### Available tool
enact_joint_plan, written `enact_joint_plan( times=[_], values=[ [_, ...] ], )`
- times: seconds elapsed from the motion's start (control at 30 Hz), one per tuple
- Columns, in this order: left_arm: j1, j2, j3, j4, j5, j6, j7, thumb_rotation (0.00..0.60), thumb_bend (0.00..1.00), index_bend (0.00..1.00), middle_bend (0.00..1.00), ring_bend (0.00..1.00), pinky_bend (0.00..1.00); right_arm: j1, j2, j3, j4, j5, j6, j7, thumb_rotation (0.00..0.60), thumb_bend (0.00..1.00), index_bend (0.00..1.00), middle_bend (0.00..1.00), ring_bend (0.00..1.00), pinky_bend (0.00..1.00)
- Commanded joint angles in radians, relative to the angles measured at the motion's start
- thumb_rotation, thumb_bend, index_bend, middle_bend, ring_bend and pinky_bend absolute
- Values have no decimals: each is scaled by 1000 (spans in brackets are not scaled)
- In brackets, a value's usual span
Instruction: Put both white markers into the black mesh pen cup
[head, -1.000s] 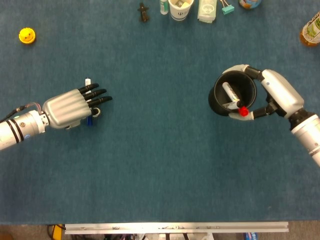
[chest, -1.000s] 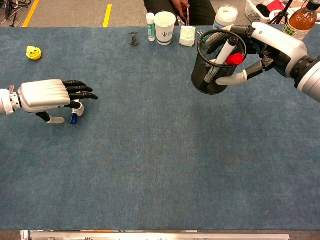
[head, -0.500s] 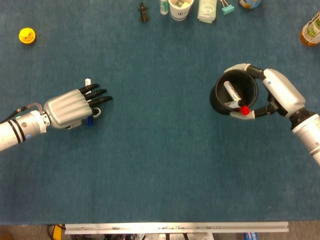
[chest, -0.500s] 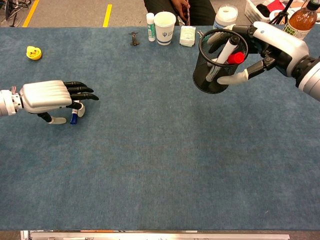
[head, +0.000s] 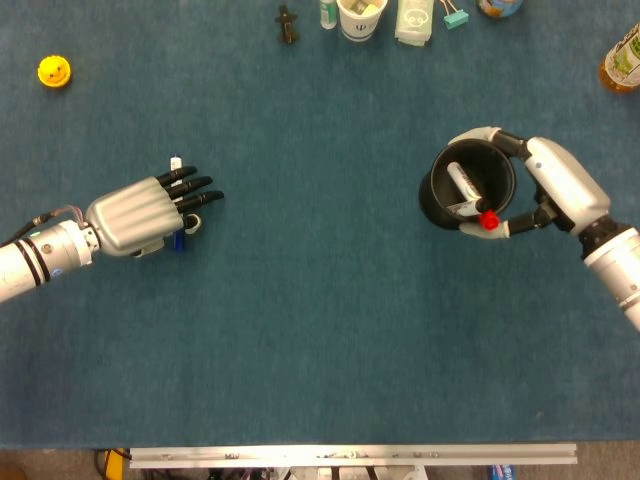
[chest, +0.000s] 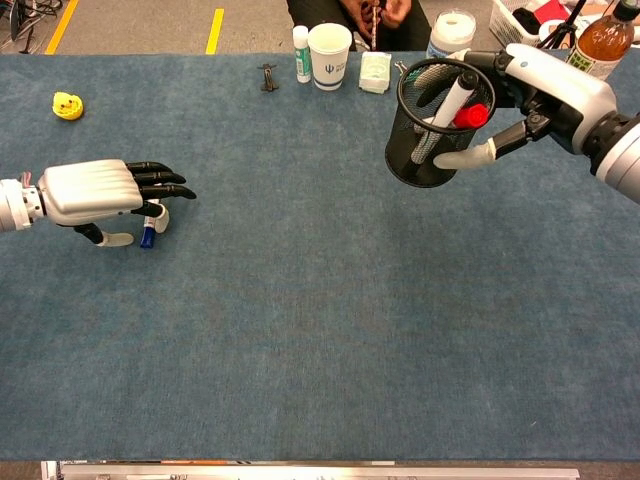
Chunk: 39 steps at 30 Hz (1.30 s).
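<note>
- A yellow rubber duck (chest: 66, 105) sits at the far left of the blue tabletop (chest: 320, 320), well apart from the action.
- The left robot hand (chest: 95, 193) lies low over the second white marker (chest: 149, 230), its fingers stretched out flat; whether it grips the blue-capped pen cannot be told.
- Along the far edge stand a small black clip (chest: 267, 76), a slim bottle (chest: 301, 54), a paper cup (chest: 329, 56) and a wrapped packet (chest: 375, 72).
- The right robot hand (chest: 530, 90) wraps the black mesh cup (chest: 437, 125), which already contains one red-capped and one black-capped white marker (chest: 452, 108).
</note>
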<state>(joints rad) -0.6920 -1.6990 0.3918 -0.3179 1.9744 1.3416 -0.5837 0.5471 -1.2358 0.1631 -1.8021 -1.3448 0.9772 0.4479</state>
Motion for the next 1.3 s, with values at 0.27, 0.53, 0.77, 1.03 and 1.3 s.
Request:
enact_joint_plan(
  times=[0.27,0.53,0.77,1.03,1.3],
  values=[
    [4,3,2,-4,-5,0,-3,600,328,443,86,0,86,1,-4,0,1,1,-2,-3,600,408,412,364,330,366],
    [5,-2,4,-9,-7,-5,-9,600,327,465,86,0,86,-1,-3,0,-1,0,2,-3,600,408,412,364,329,366],
    [5,-5,4,-13,-11,-4,-16,600,326,487,93,8,86,-3,2,1,-5,-1,4,-2,600,409,414,365,329,366],
    [4,-7,-1,-22,-18,-6,-25,600,326,525,114,16,86,-6,6,2,-8,-1,7,-3,600,409,417,364,329,366],
    [3,-2,-13,-42,-31,2,-40,600,326,558,136,26,86,-7,8,1,-9,-3,8,-1,600,408,422,364,329,366]
  ],
)
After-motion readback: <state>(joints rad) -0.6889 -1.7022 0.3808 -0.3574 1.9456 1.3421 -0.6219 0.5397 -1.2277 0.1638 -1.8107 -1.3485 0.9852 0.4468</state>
